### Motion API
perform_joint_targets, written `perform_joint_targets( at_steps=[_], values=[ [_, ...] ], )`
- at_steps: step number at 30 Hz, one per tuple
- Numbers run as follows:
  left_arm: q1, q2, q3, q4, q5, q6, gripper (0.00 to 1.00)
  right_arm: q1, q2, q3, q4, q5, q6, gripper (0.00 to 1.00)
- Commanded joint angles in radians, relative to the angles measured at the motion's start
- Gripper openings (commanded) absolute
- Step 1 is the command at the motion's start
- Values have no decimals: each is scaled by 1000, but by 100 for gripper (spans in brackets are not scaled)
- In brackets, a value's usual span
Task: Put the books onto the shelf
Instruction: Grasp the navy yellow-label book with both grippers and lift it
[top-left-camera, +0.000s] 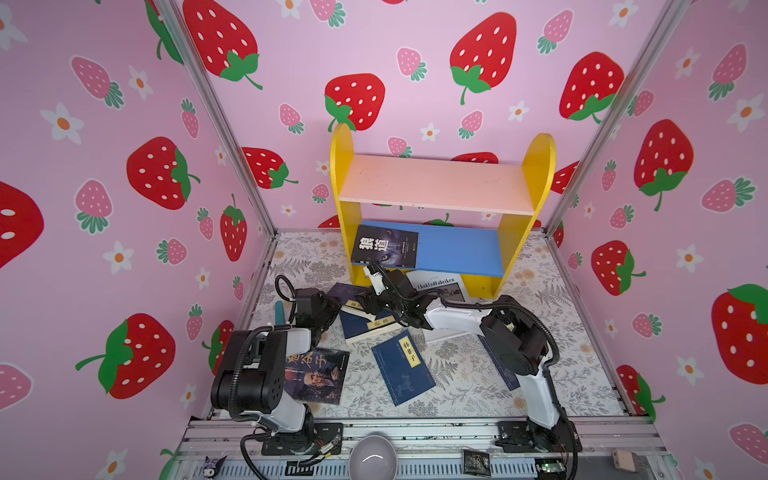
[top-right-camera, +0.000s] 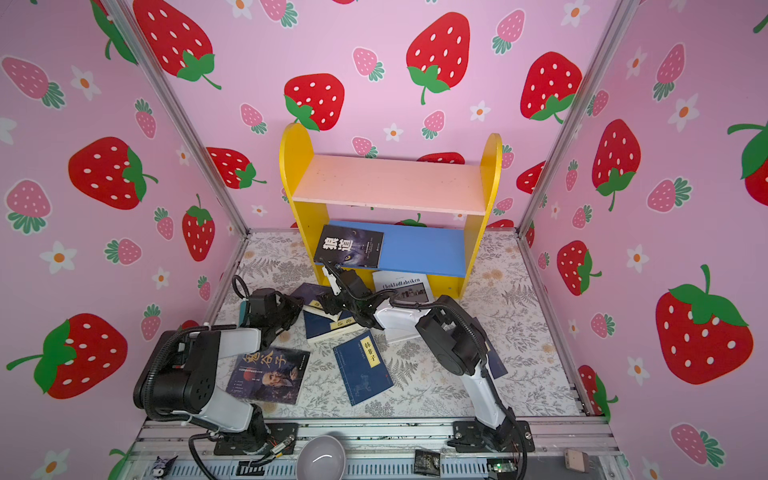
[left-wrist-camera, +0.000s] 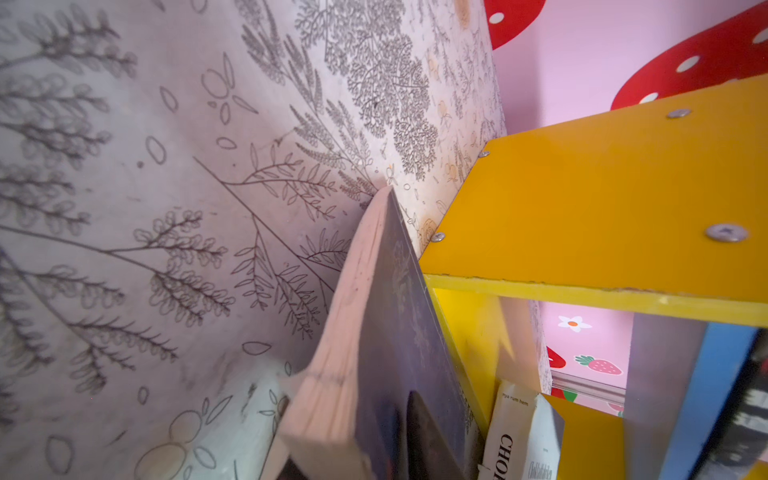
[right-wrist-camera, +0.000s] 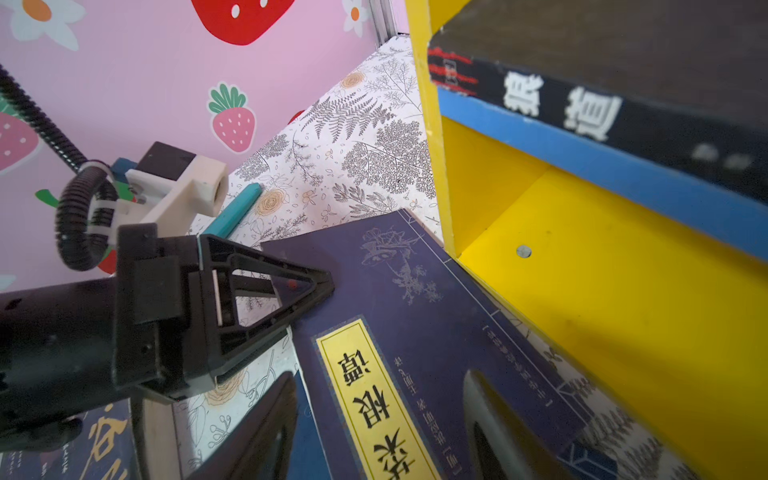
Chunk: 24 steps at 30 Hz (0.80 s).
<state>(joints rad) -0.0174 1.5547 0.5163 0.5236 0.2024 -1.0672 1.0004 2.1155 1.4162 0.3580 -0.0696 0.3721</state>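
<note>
Clamping the navy book's (right-wrist-camera: 415, 291) edge, left gripper (right-wrist-camera: 328, 286) sits near the shelf (right-wrist-camera: 582, 270).

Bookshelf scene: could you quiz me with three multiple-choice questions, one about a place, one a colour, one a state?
1. Where is the black book?
A) on the blue board
B) on the floor
C) in the grey bowl

2. What colour are the round-topped side panels?
A) green
B) yellow
C) white

3. What state is the pink board in?
A) bare
B) holding one book
C) packed with books

Answers: 1 A, it lies cover up on the blue board in both top views; 2 B, both panels are yellow; 3 A, nothing rests on it.
</note>
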Motion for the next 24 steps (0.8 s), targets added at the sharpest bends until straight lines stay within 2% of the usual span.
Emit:
perform_joint_targets(
  at_steps=[1, 3, 5, 10, 11, 16, 24],
  values=[
    [-2, -19, 63, -49, 14, 34, 30, 10, -14, -12, 5, -23, -73, 66],
    [-2, -20, 89, -103, 16, 41, 26, 18, -10, -6, 3, -26, -105, 67],
    [-2, -20, 119, -162, 17, 50, 15, 30, -8, 1, -6, -6, -139, 69],
    [-2, -43, 141, -225, 29, 34, 7, 59, -30, -7, -25, 64, -210, 71],
    [-2, -56, 142, -236, 36, 24, 1, 64, -42, -13, -26, 79, -223, 71],
    [-3, -197, 159, -355, 73, 2, 0, 68, -174, -75, -49, 91, -255, 72],
    [-5, -519, 299, -917, 1, 27, 0, 82, -477, -214, -146, 115, -375, 76]
  ],
)
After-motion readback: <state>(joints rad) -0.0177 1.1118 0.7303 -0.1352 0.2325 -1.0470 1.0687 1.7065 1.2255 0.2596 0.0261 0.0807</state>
